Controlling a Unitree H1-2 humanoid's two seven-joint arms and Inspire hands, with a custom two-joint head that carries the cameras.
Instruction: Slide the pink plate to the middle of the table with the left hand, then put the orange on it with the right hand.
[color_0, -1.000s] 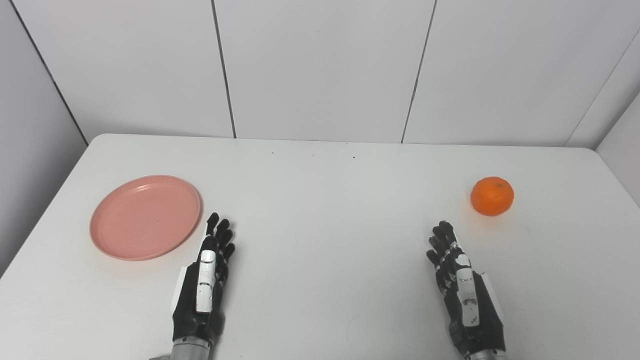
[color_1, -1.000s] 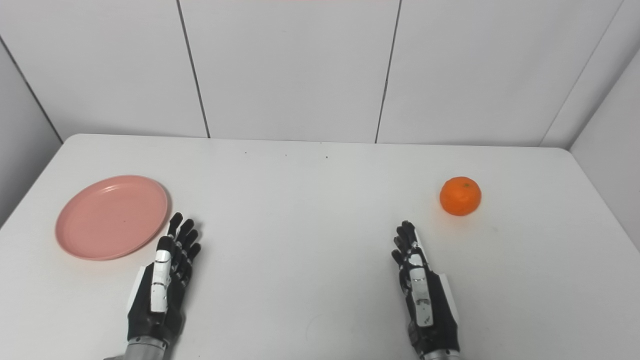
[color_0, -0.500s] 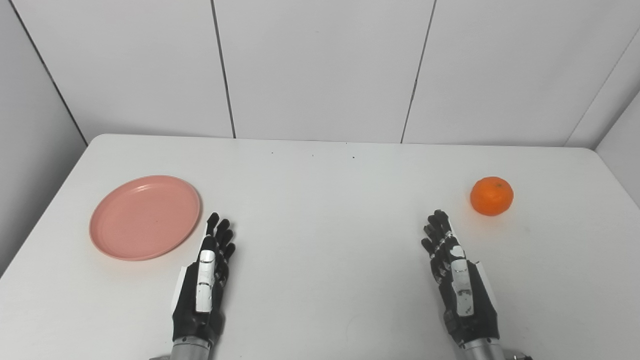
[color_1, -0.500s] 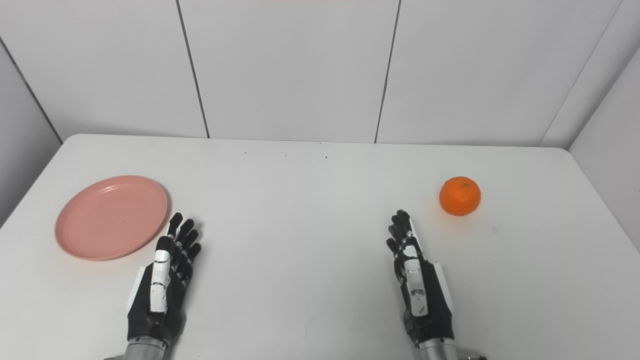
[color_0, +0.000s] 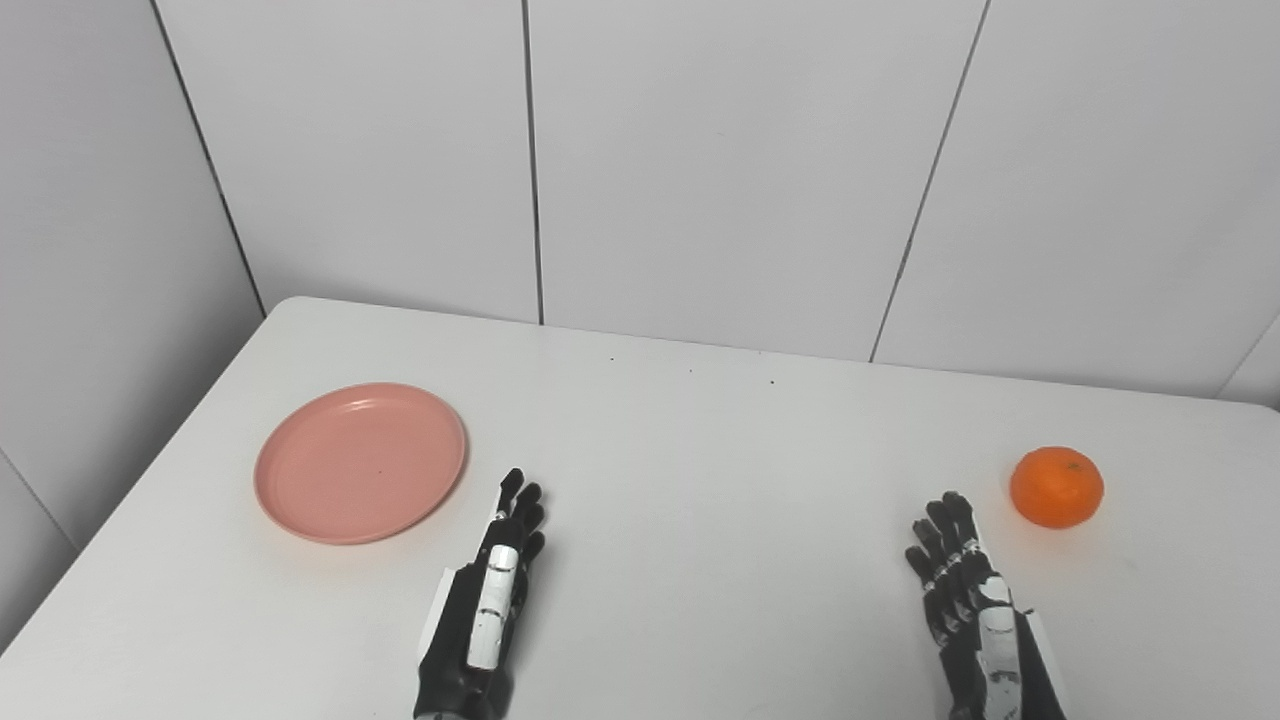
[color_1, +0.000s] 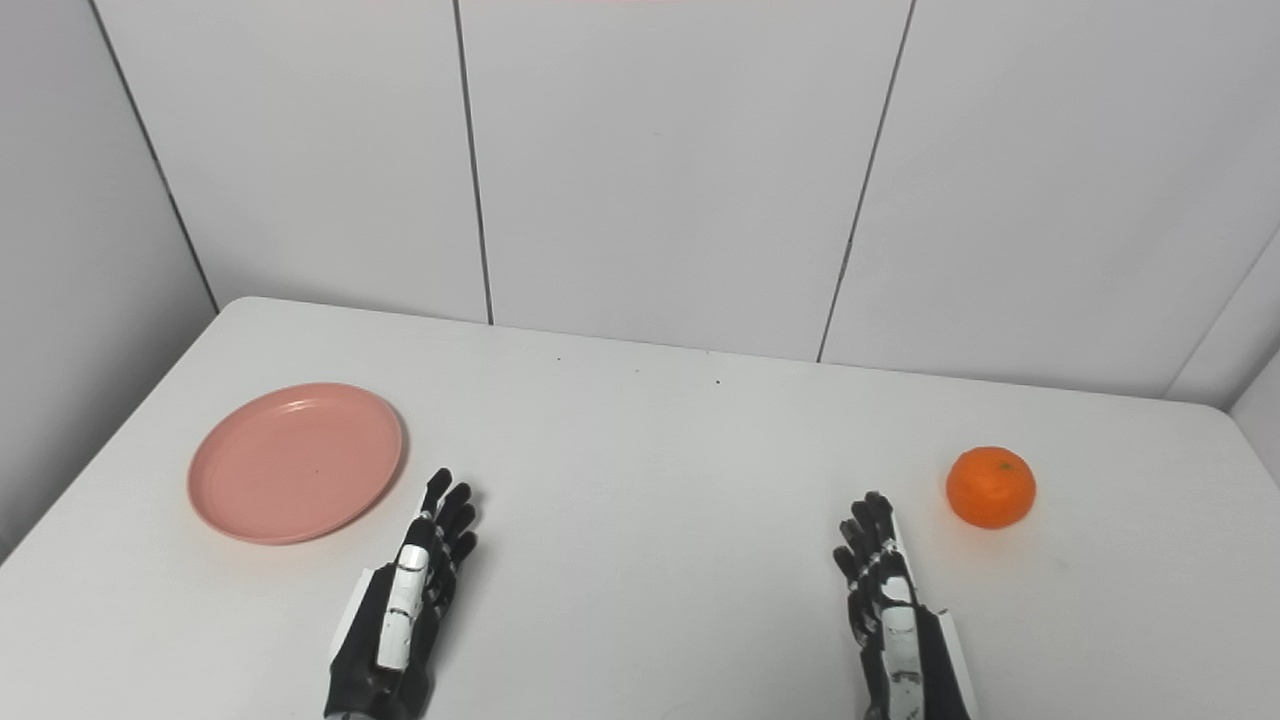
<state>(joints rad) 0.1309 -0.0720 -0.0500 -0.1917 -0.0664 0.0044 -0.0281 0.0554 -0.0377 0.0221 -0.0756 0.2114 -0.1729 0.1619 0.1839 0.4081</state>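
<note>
The pink plate (color_0: 360, 462) lies at the left of the frame on the white table (color_0: 700, 480), not yet at the middle. The left hand (color_0: 487, 615) rests near its lower right edge, fingers straight and apart, holding nothing. The orange (color_0: 1056, 486) sits at the right. The right hand (color_1: 895, 625), below and left of it, seems open and empty, though its lower part is cut off.

Blk hands (color_1: 400, 625), white strips, blk fingers (color_1: 455, 505).

Left robot hand (color_0: 485, 610), right robot hand (color_0: 975, 610): fingers extended, holding nothing.
</note>
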